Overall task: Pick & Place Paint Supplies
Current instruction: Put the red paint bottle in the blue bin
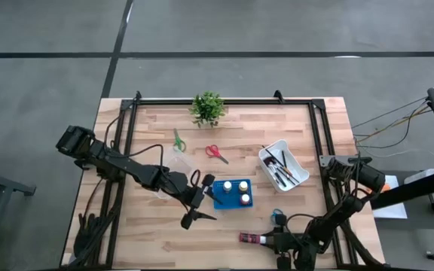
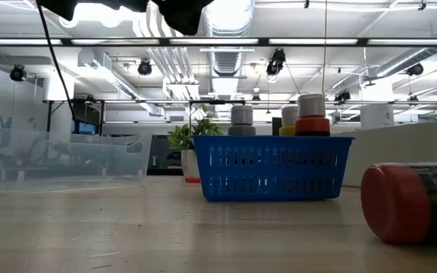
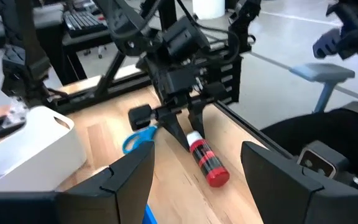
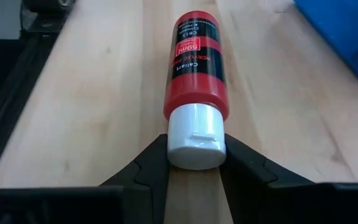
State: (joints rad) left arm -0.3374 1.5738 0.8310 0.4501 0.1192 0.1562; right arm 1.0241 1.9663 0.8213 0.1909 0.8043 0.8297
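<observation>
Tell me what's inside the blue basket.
Blue basket holds upright paint bottles: three caps visible from above, three tops at table level. Its walls hide the bottle bodies and floor.

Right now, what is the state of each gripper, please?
Left gripper: open, holding nothing, beside the blue basket.
Right gripper: closing around the white cap of the lying red paint bottle.

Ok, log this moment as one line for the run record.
right gripper: closing on white cap of red paint bottle lying on table | left gripper: open, beside blue basket
</observation>
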